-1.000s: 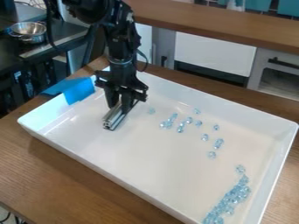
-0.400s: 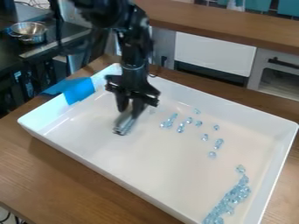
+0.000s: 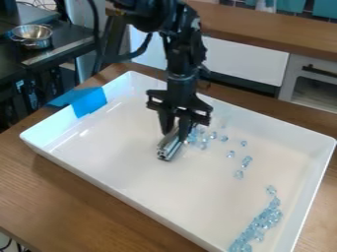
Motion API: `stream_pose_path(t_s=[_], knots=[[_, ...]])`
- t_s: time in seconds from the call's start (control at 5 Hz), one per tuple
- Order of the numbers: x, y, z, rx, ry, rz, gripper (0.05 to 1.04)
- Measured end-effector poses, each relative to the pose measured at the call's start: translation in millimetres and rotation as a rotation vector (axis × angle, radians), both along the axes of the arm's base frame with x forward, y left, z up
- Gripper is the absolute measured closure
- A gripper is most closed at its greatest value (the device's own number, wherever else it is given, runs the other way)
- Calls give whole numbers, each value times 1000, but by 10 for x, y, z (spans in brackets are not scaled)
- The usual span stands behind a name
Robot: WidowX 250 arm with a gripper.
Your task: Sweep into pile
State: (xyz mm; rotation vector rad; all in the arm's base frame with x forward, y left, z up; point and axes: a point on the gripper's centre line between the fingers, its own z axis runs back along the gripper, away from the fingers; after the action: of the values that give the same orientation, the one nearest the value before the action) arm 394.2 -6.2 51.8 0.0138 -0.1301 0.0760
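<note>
Beads (image 3: 247, 161), pale-blue and faceted, loose between silver metal bar (image 3: 169, 150) clamped in black two-finger hand (image 3: 174, 135) and denser pile (image 3: 266, 218) in white rectangular tray (image 3: 125, 147), could be bypassed if bar is tilted or lifted.

I see brown wood grain on the desk (image 3: 99, 197), white tray (image 3: 125, 184), bright blue tape (image 3: 88, 101), clear pale-blue beads (image 3: 265, 219). My arm (image 3: 181, 59) is black, bar (image 3: 169, 147) silver-grey. Shiny silver bowl (image 3: 31, 33), white drawer front (image 3: 242, 60), teal panels (image 3: 325, 9).
</note>
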Motion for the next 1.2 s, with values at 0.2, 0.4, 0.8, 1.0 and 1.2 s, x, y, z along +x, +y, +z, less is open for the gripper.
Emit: stream_pose_path(t_s=[0.2,0.4,0.8,1.0,1.2], knots=[[50,-121,-37,18,-16,-20,745],[64,-189,-52,30,-25,-40,745],[6,-308,-64,17,-26,-125,745],[-62,-454,-66,5,-35,-238,745],[-80,-493,-66,13,-70,-346,745]])
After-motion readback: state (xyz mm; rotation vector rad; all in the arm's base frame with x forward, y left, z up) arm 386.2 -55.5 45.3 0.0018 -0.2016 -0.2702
